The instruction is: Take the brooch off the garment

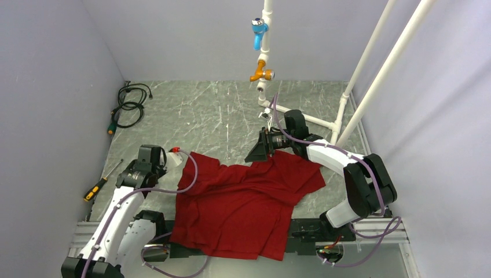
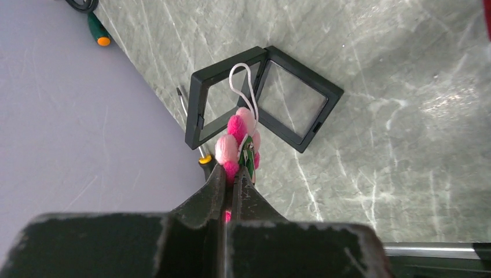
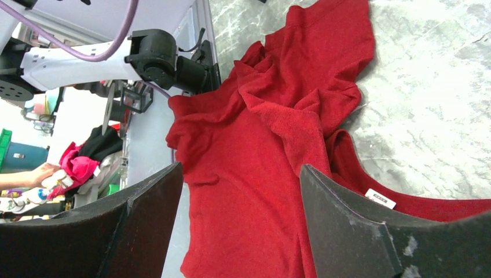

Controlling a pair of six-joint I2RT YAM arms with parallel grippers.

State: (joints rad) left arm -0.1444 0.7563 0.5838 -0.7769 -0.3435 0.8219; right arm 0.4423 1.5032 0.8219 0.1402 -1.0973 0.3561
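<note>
Brooch (image 2: 236, 141), free of the shirt (image 3: 260, 145), is clamped in the left tool (image 2: 231, 174) with the open case (image 2: 304, 70) beyond its tips, probably for stowing; right tool (image 3: 238, 169) spread apart

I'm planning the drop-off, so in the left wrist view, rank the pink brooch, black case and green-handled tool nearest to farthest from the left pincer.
1. Pink brooch, clamped between the tips of the left pincer.
2. Black case, lying open on the table just beyond the brooch.
3. Green-handled tool, far off in the top-left corner.
</note>
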